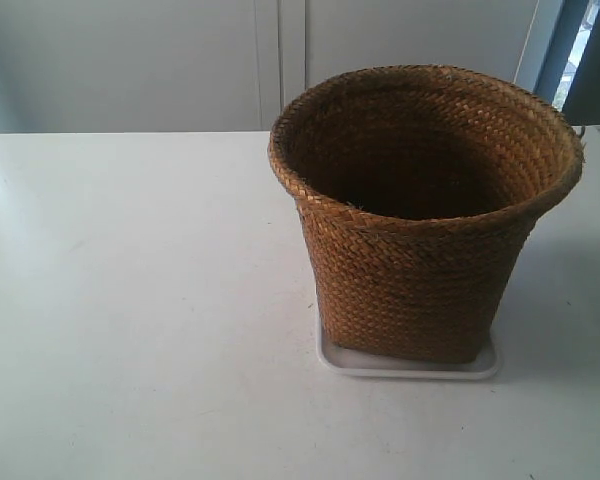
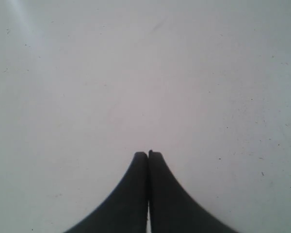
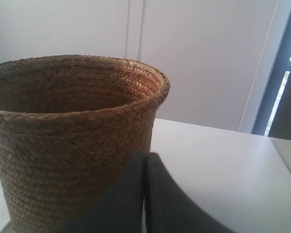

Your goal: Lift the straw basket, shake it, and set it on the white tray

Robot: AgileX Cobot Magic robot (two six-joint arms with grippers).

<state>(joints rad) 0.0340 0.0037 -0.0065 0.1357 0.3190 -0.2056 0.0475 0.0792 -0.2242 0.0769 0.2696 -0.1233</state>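
The left gripper (image 2: 148, 154) holds its 2 fingers pressed together, empty, above the bare white table (image 2: 136, 73). The right gripper (image 3: 146, 156) is also closed and empty, near the straw basket (image 3: 72, 141), which stands upright on the white tray (image 1: 410, 370) before a pale wall (image 1: 130, 60).

We see a matte white surface (image 1: 130, 300), faintly speckled and scuffed. Behind the surface stands a pale grey wall (image 1: 120, 60) of flat panels, split by a vertical seam (image 1: 292, 60). Past the surface's far corner, a dark-framed window (image 1: 584, 45) lets in bright daylight.
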